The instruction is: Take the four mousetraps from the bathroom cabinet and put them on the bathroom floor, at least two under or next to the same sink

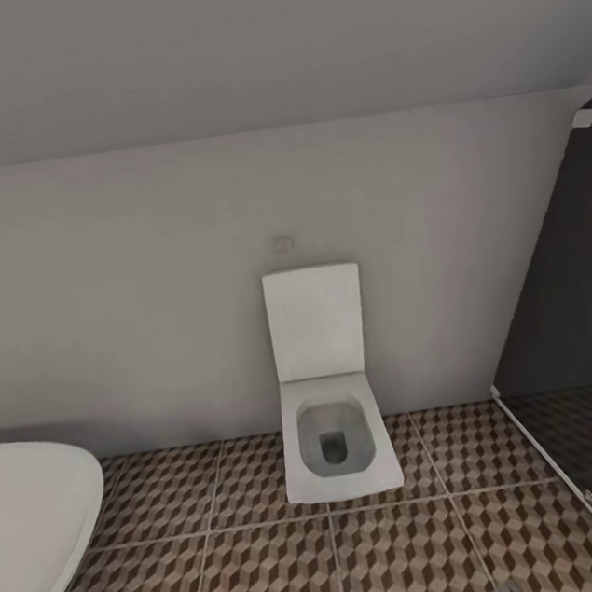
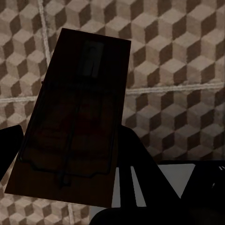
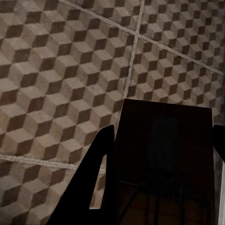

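The left gripper (image 2: 65, 159) pinches one mousetrap (image 2: 75, 117). The right gripper (image 3: 161, 154) pinches another mousetrap (image 3: 166, 159). Both must go down on the bathroom floor (image 1: 278, 571), probably by the sink.

Head view: high, facing forward and slightly down at the back wall (image 1: 144, 289); toilet (image 1: 333, 423) centred at mid distance, bathtub rim (image 1: 37, 530) at lower left. Left wrist view: close, angled down onto the bathroom floor (image 2: 187, 56) past a held mousetrap (image 2: 75, 117). Right wrist view: likewise close, facing the floor. All three views share the cube-patterned tiles.
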Motion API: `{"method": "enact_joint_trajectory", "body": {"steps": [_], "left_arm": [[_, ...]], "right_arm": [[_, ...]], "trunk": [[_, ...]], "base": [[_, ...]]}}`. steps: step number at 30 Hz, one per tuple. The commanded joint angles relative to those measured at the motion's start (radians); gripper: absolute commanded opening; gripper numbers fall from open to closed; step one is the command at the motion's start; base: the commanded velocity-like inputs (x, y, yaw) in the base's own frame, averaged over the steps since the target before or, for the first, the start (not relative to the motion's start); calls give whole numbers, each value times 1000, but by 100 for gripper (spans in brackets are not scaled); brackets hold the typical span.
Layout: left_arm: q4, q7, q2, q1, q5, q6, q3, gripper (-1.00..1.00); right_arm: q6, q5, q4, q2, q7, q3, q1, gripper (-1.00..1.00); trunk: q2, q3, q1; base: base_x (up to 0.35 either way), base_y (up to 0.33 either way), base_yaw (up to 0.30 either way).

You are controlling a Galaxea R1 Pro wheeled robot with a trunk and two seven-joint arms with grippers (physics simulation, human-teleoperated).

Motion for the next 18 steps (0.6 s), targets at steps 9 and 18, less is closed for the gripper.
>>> {"method": "enact_joint_trajectory", "body": {"steps": [9,18], "left_arm": [[0,4,0,-2,11,-8,-8,-100],[0,4,-2,-2,11,-7,-7,-100]], "right_arm": [[-4,-10,-3,-2,-4,5,-1,-100],[-4,-10,-4,0,-4,6,-1,-100]], "trunk": [[-1,-1,0],[-1,-1,0]], "base": [[31,3,0],[1,0,0]]}}
